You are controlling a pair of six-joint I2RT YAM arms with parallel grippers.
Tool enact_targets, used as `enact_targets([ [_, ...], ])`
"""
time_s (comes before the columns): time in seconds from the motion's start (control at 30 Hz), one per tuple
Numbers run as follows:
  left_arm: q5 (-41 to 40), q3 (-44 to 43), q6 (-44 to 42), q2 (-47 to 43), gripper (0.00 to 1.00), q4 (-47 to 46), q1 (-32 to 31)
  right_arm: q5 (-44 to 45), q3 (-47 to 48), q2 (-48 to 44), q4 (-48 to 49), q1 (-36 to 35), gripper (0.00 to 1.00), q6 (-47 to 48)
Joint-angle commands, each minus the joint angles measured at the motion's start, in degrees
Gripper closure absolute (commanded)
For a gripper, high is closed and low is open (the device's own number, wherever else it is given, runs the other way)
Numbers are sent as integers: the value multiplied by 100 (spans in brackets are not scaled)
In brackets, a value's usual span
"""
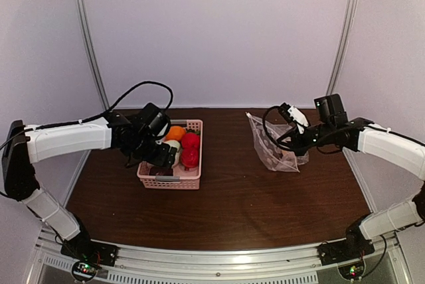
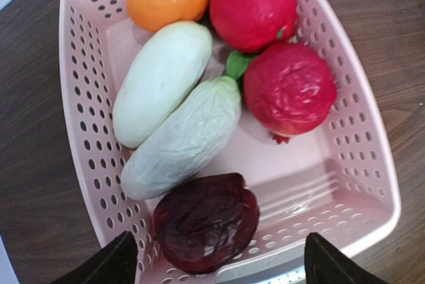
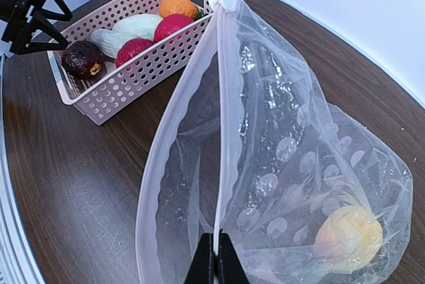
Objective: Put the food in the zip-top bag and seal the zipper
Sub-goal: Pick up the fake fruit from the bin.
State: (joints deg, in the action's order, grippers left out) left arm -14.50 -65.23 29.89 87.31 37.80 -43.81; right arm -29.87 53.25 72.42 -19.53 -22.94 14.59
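Crinkly clear plastic, the zip-top bag (image 3: 285, 164) stands right of centre on the table (image 1: 232, 198) with a yellow piece (image 3: 348, 234) already in its bottom, its mouth held up wide by the right gripper (image 3: 216, 261), jaws pinched tight on the zipper (image 3: 221, 98) edge. Loading looks like the step in hand: the left gripper (image 2: 222, 267) hangs spread wide over the pink basket (image 2: 86, 85), straddling a dark purple piece (image 2: 206, 231), so next it must descend, close and carry across. Only the right wrist view shows the pinch and the yellow piece clearly; only the top view shows basket and bag well apart.
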Motion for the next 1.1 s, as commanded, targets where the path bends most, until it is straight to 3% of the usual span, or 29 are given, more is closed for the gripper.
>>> enact_targets([
  [0.0,-214,-451,-48,458,13,978,152,-201,-49,11,113,26,100,-63],
  [0.13,-149,-801,-191,862,13,1338,238,-213,-43,18,103,26,100,-35],
  [0.33,390,-978,-208,1286,7,1171,312,-188,-53,-2,85,29,100,-13],
  [0.63,355,-1052,-69,1711,6,1129,312,-227,-61,6,68,26,100,5],
  [0.93,429,-1049,-36,1925,12,1037,316,-195,-62,12,63,31,100,18],
  [1.07,583,-1084,-53,1889,20,1084,312,-190,-61,43,54,27,100,26],
])
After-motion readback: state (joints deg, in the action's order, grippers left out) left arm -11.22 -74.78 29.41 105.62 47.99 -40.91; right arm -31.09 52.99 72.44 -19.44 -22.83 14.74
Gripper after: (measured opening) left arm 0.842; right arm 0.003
